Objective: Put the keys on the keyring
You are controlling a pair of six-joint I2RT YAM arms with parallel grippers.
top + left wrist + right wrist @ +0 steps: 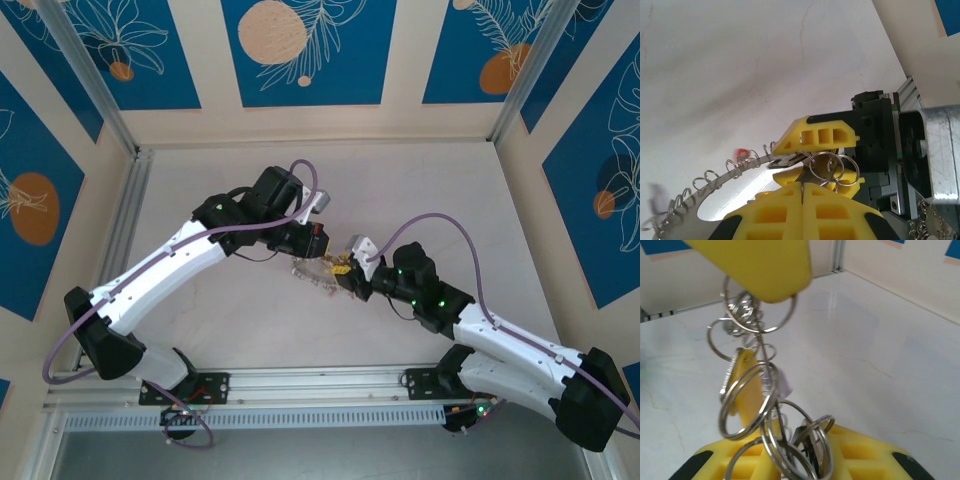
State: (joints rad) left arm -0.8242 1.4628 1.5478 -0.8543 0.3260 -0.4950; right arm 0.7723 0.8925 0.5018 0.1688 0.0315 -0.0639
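The keyring [715, 184], a flat grey metal arc rimmed with small wire loops, hangs above the table between the two arms [312, 274]. My left gripper [802, 192] is shut on its edge, a thin strip of metal pinched between the yellow fingers; from above this gripper [322, 256] sits over the ring. My right gripper [805, 161] faces it, its yellow fingers closed round a small dark key [786, 161] held against the ring's rim. In the right wrist view the key [809, 449] stands between my right gripper's fingers [812, 457] among several split rings. A red tag [741, 152] hangs further along the rim.
The pale tabletop [230, 310] lies under both arms, with an aluminium rail [320, 380] along the near edge and patterned walls [300, 60] around. The left gripper's yellow finger [765, 265] hangs close over the right wrist camera.
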